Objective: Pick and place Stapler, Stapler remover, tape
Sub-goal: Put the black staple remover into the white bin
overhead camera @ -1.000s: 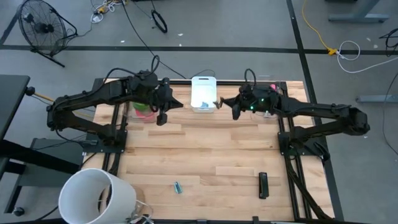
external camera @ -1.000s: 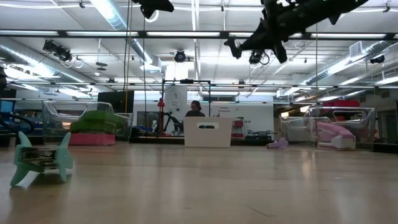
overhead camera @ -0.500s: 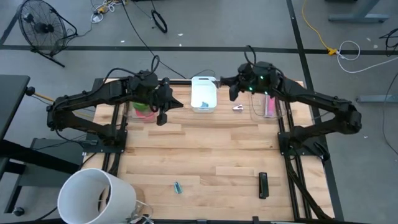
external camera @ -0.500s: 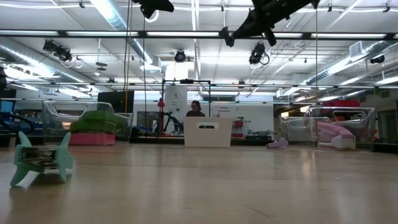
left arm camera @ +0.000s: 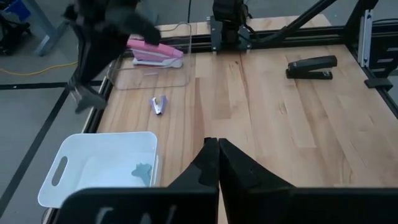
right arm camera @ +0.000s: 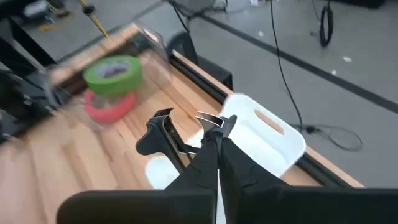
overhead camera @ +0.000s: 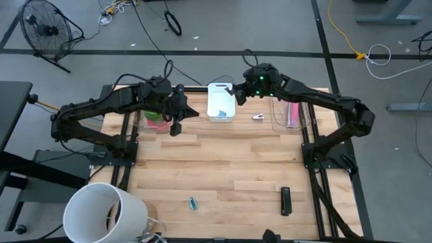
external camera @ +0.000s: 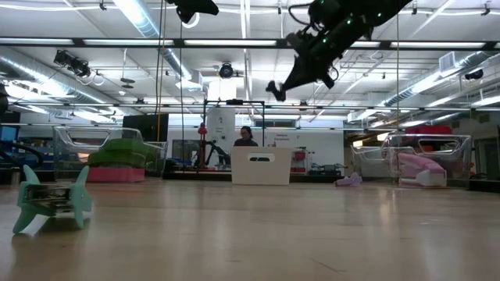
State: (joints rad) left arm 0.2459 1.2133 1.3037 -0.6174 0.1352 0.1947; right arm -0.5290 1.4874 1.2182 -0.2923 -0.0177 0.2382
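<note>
My right gripper [overhead camera: 236,94] hangs above the white bin [overhead camera: 221,102] at the table's far edge, shut on a black staple remover with chrome claws [right arm camera: 163,127]. My left gripper [overhead camera: 177,125] is shut and empty, in the air left of the bin. A green tape ring [right arm camera: 112,71] lies on a red-pink one [right arm camera: 109,102] in a clear box at the far left [overhead camera: 156,116]. A light purple staple remover [overhead camera: 258,116] lies on the table right of the bin. A black stapler [overhead camera: 285,200] and a teal staple remover [overhead camera: 193,202] lie near the front edge. My right gripper pinches the black staple remover between its two fingertips [right arm camera: 214,140]. The chrome claws [right arm camera: 208,121] stick out past the fingertips and one black handle [right arm camera: 155,134] stands out to the side. The remover is lifted clear, over the bin. The fingers slant downward.
A clear box with a pink stapler [overhead camera: 291,113] stands at the far right. A teal thing [left arm camera: 143,171] lies in the white bin. A white bucket [overhead camera: 104,212] stands at the near left corner. The table's middle is bare wood [overhead camera: 223,162].
My right gripper has gone from right of the bin toward the table's far edge, then left over the white bin, still shut on the black remover. The light purple remover on the table shows where the gripper was.
</note>
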